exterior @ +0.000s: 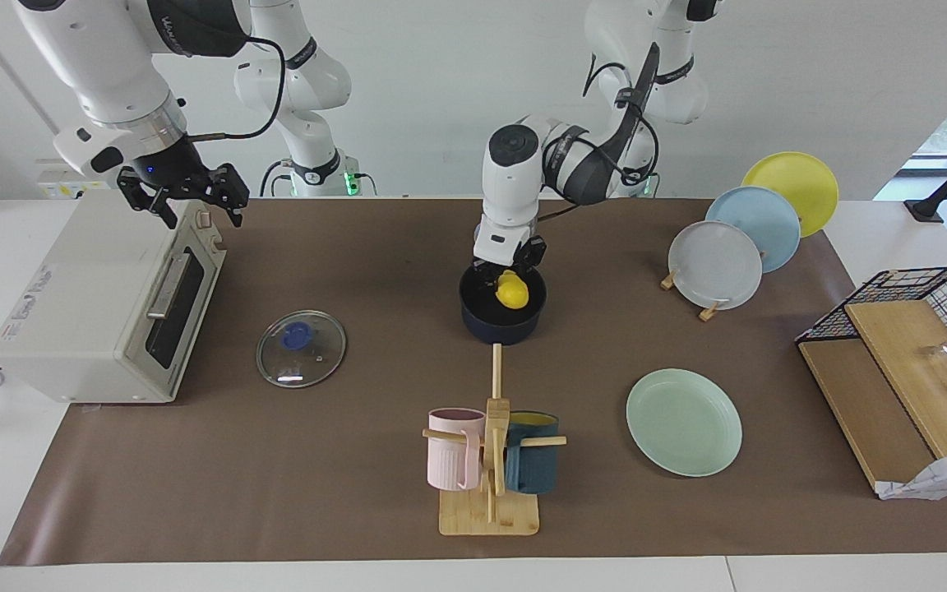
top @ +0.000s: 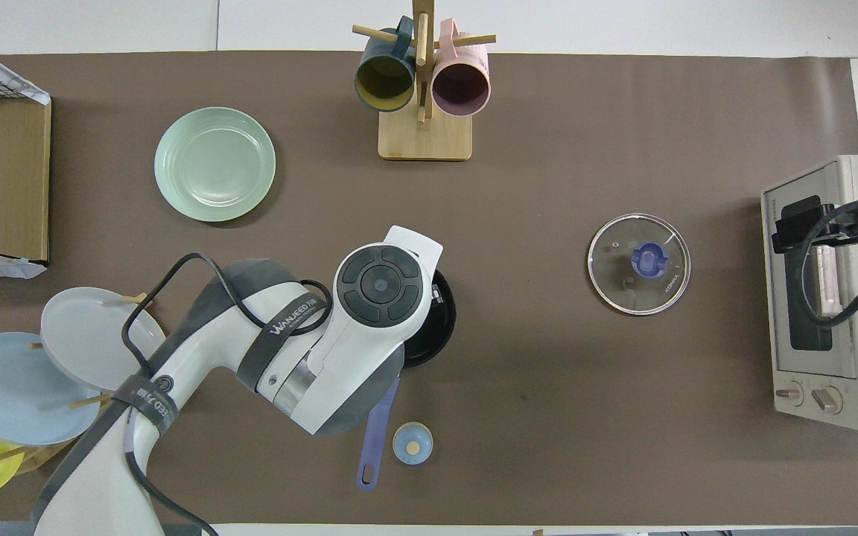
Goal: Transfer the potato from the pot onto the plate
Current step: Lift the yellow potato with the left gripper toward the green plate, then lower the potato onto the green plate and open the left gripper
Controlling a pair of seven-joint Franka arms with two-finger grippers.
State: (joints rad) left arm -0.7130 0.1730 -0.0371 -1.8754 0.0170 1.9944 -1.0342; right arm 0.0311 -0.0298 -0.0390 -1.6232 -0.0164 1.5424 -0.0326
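Note:
The yellow potato (exterior: 512,292) is being lifted from the navy pot (exterior: 473,321) at the table's middle. My left gripper (exterior: 510,271) is down at the pot, closed on the potato. In the overhead view my left arm hides the potato; only the pot's rim (top: 442,327) and its blue handle (top: 375,435) show. The mint-green plate (exterior: 684,422) (top: 214,164) lies bare, farther from the robots than the pot and toward the left arm's end. My right gripper (exterior: 187,197) waits open over the toaster oven (exterior: 103,304).
A glass lid (exterior: 301,349) lies between oven and pot. A mug rack (exterior: 490,460) with two mugs stands farther out than the pot. Three plates on a stand (exterior: 716,265), a wire basket with boards (exterior: 909,362), and a small blue round object (top: 412,443) near the pot's handle.

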